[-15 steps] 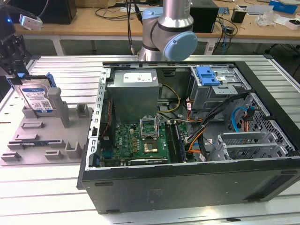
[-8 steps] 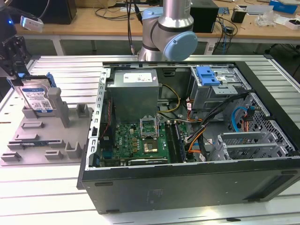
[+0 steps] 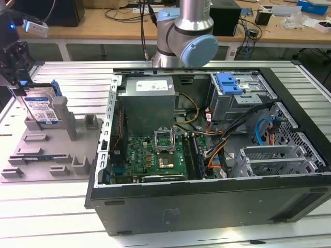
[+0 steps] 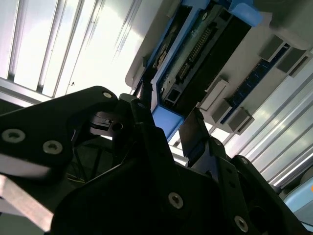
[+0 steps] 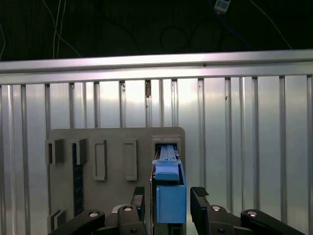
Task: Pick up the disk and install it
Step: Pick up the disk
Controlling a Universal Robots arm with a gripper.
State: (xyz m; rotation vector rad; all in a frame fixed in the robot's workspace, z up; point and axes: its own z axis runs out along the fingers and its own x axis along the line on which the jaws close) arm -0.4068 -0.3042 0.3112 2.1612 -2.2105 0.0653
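While the disk (image 3: 42,109) stands on edge in the grey fixture (image 3: 31,150) at the exterior view's upper left, the gripper (image 5: 168,198) straddles its blue carrier end-on, fingers (image 5: 199,196) apart, one beside each broad face.

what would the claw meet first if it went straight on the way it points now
The silver hard drive in its blue plastic carrier, upright in the grey plastic fixture. It sits between the claw's open fingers, so contact would probably come at its top edge; depth is unclear.
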